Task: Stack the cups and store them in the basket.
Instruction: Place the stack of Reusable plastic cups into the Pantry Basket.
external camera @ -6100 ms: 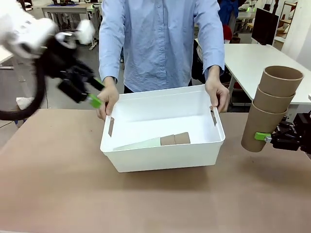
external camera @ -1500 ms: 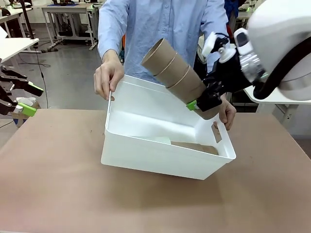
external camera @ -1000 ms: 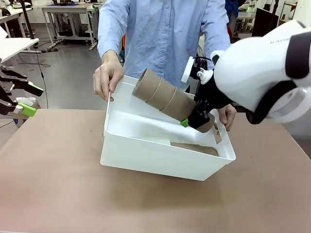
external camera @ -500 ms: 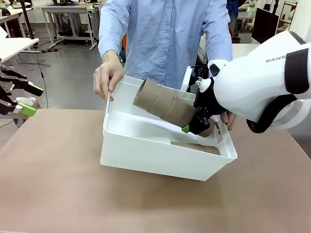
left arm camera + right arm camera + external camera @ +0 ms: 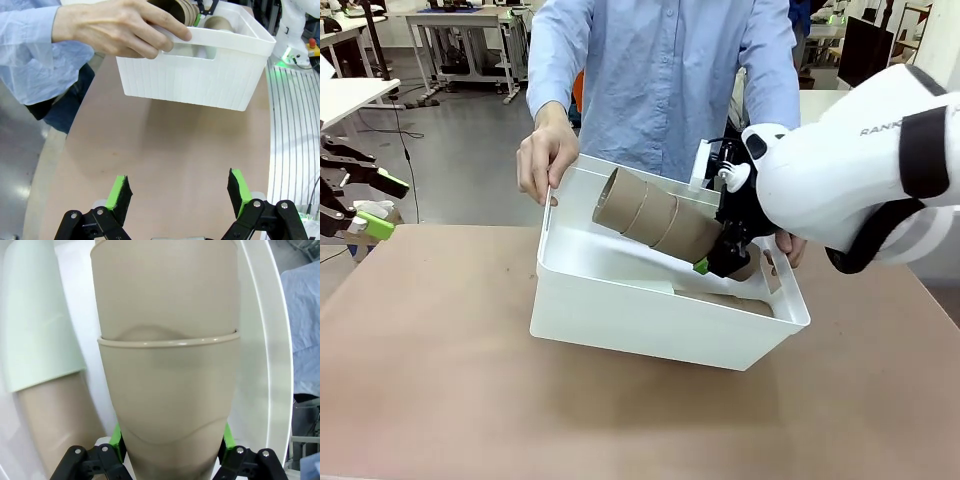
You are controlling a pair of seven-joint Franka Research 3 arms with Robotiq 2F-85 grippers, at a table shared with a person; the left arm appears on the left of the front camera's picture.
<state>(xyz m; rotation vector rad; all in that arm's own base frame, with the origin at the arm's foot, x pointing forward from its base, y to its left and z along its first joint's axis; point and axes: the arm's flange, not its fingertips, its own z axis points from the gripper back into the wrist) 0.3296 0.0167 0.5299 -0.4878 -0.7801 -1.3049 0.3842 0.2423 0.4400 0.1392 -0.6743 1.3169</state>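
Note:
A stack of three tan cups (image 5: 655, 220) lies slanted inside the white basket (image 5: 650, 325), mouth up toward the left. My right gripper (image 5: 718, 262) is shut on the stack's lowest cup near its base. In the right wrist view the stack (image 5: 167, 365) stands between the green pads (image 5: 223, 436). Beside it a mint green cup (image 5: 40, 335) nested over a tan cup (image 5: 55, 430) lies on the basket floor (image 5: 725, 299). The person's hands (image 5: 548, 158) hold the basket tilted. My left gripper (image 5: 362, 203) hangs open at the far left, away from the basket, its fingers (image 5: 120, 192) spread over bare table.
The brown table (image 5: 440, 400) has free room in front of and to the left of the basket. The person stands at the far edge behind the basket. My right arm's white body (image 5: 860, 190) reaches over the basket's right end.
My right gripper has brought the stack of cups flatter into the basket. The person now holds the basket tilted. My left arm has moved away from the basket.

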